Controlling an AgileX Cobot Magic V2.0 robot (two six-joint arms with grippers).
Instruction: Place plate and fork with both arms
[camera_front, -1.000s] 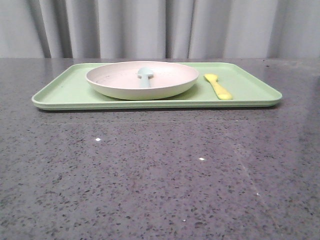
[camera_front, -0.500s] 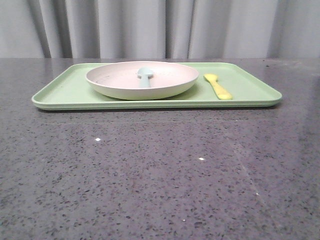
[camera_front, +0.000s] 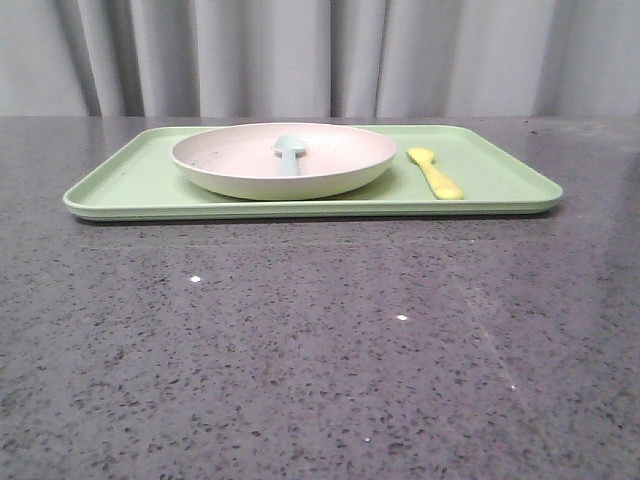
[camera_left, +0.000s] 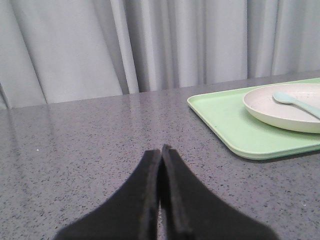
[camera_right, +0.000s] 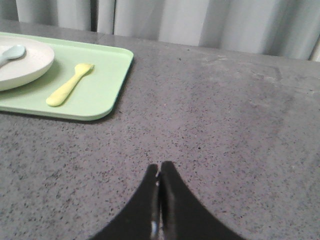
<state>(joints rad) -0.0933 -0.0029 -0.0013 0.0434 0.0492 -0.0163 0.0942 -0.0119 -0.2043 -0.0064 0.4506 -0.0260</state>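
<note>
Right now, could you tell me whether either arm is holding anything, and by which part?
Nothing is held: both arms' jaws are closed empty over the table.

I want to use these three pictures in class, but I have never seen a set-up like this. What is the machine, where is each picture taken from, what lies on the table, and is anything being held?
It is a robot with two arms. One camera looks forward over the table; the other two sit on the wrists. The black wedges are the left gripper and right gripper, both shut and holding nothing. On the grey table lies a green tray. On it stands a cream plate with a pale blue spoon in it, and a yellow fork lies beside the plate.
</note>
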